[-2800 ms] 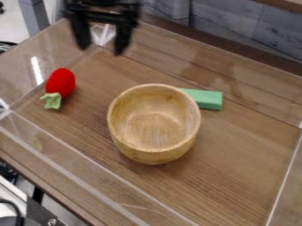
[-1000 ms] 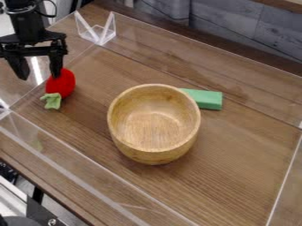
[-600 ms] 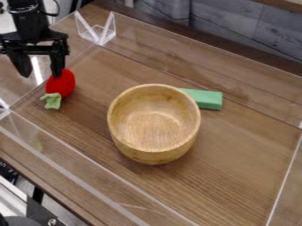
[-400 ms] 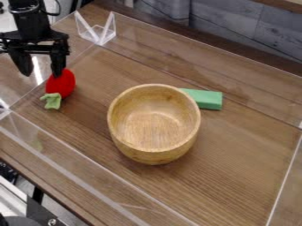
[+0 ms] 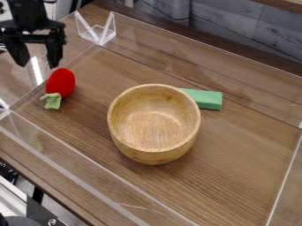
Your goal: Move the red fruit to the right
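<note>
End effector (image 5: 38,69), black and metallic with fingers spread wide, hangs beside a small red toy strawberry with green leaves (image 5: 59,83). The fruit lies ungrasped on the wooden surface (image 5: 118,184), left in view; grasping and moving it right apparently remain

Probably a lab, wooden tabletop (image 5: 242,66), robot arm (image 5: 35,18), loose cables (image 5: 24,210)

Things on the table (image 5: 234,152)
The bowl (image 5: 154,124) sits near the middle. The block (image 5: 203,99) is just behind it, to the right. The fruit (image 5: 59,82) is left of the bowl, seemingly close to the table's left edge.
</note>
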Available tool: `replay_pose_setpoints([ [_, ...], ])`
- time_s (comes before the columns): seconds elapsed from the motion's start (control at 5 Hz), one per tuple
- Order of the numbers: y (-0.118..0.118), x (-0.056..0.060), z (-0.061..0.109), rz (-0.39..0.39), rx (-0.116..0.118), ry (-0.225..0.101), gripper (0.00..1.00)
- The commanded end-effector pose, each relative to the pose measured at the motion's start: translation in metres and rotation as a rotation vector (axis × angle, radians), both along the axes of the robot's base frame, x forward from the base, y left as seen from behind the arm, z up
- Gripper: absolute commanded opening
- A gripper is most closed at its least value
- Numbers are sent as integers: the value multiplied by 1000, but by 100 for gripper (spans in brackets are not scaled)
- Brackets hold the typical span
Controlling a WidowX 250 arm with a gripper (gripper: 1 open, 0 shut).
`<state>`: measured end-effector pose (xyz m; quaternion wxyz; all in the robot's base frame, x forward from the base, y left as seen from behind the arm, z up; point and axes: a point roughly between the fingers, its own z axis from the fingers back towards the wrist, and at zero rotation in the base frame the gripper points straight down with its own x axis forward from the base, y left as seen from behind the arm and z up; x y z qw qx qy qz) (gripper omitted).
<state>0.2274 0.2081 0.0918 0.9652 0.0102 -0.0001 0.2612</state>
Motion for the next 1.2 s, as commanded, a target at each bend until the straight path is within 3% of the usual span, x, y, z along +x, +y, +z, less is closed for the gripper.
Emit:
replay_pose_setpoints([
  [0.0,1,3,13,-12,60,-51,100],
  [0.2,-3,-1,3,-10,61,-44,100],
  [0.6,-9,6,-19,-18,52,-24,100],
  [0.8,-17,6,-33,34,52,-14,100],
  [1.0,-24,7,-41,85,52,-12,0],
])
